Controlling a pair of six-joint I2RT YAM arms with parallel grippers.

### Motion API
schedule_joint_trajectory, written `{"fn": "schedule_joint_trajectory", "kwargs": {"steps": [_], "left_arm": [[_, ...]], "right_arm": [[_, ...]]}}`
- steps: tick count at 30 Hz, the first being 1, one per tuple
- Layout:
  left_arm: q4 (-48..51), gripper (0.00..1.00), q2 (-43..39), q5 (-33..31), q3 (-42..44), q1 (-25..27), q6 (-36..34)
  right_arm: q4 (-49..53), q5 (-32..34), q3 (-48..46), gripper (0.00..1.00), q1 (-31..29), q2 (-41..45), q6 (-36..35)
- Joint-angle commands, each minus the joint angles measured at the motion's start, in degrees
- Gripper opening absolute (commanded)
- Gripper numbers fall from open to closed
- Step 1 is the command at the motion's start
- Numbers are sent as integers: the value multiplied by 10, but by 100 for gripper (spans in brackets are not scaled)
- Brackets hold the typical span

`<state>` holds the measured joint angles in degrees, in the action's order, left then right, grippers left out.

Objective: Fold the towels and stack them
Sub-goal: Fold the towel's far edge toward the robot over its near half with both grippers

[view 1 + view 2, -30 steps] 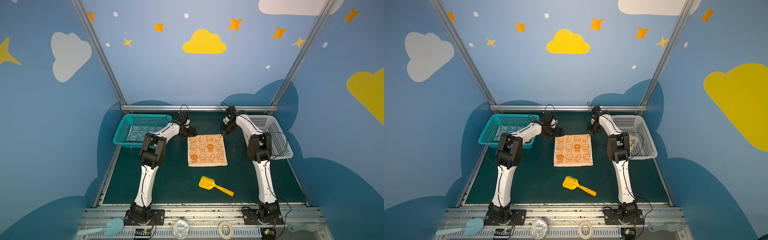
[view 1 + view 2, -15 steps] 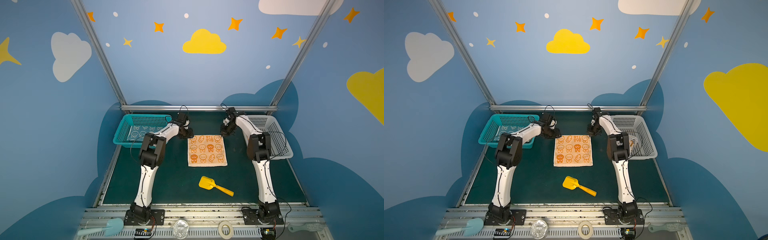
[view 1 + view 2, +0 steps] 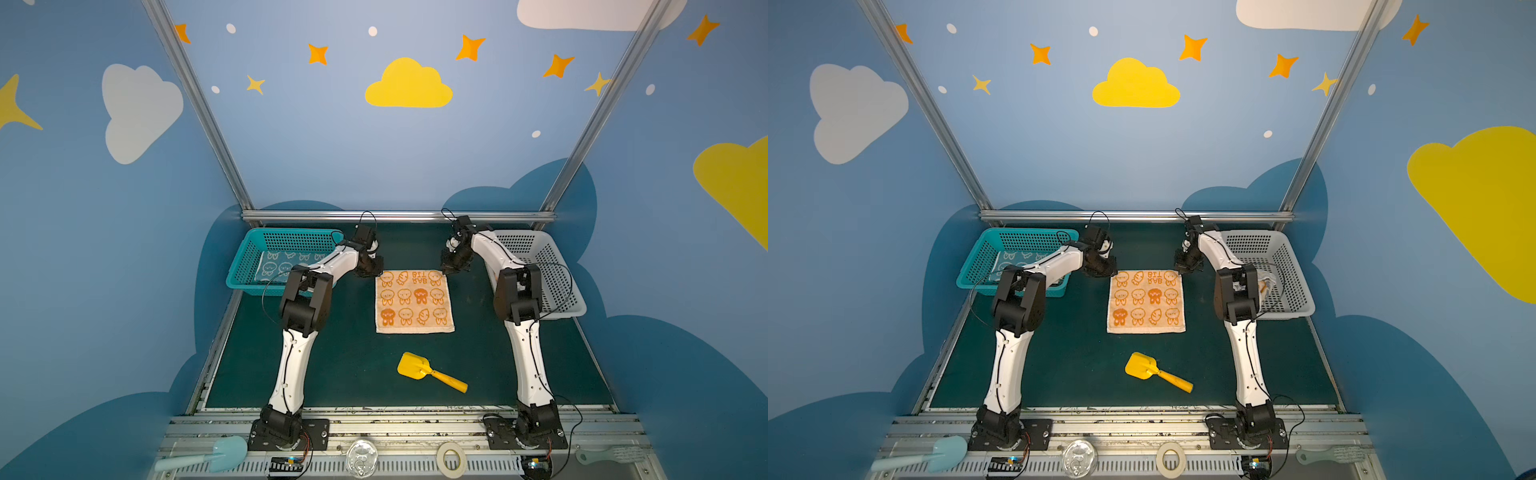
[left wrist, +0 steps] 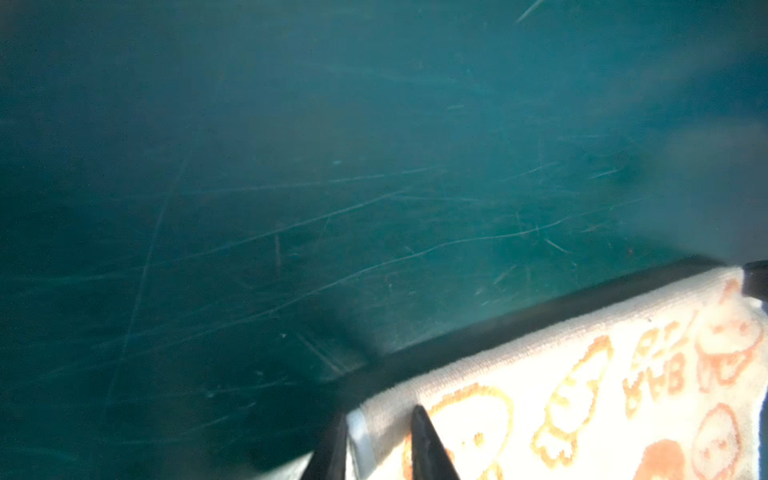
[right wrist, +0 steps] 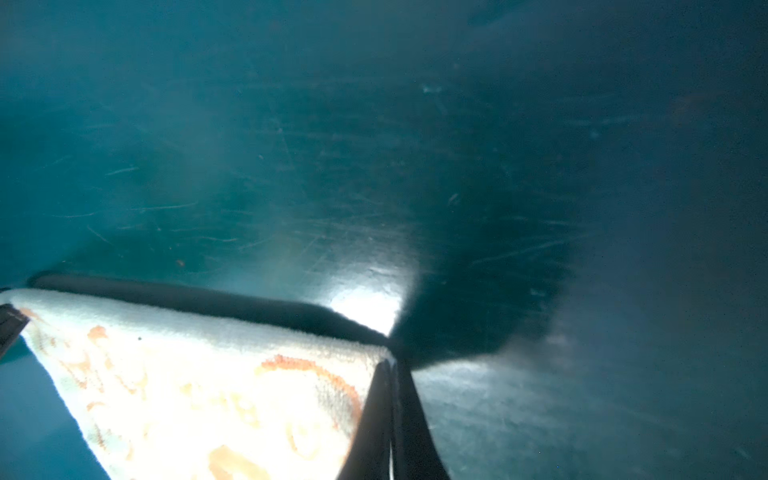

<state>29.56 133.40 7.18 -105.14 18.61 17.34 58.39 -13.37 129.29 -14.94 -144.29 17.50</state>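
Lettering on the orange towel (image 3: 414, 301)
Orange letters "BIT" over "RAB" sit near its far edge, right of middle.

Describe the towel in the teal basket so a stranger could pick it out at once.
Start at the dark green table and go to its far left corner, where a teal basket stands. On the basket's floor lies a blue towel with pale rabbit faces, unlike the orange-and-cream towel spread in the table's middle.
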Motion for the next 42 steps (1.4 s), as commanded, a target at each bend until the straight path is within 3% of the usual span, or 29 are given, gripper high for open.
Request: {"fn": "schedule_joint_trajectory", "kwargs": {"steps": [1, 8, 27, 34, 42], "left_arm": [[7, 19, 21, -5, -12, -5, -10], [8, 3, 27, -4, -19, -7, -14], [-58, 3, -99, -9, 56, -14, -5], [-73, 3, -168, -11, 126, -11, 6], [-119, 3, -285, -29, 288, 15, 32]], "right_arm": [[2, -10, -6, 0, 3, 9, -6], [-1, -20, -6, 0, 12, 10, -6], [-18, -66, -73, 0, 32, 116, 4], [-44, -77, -175, 0, 31, 199, 11], [-98, -70, -357, 0, 18, 307, 27]]}}
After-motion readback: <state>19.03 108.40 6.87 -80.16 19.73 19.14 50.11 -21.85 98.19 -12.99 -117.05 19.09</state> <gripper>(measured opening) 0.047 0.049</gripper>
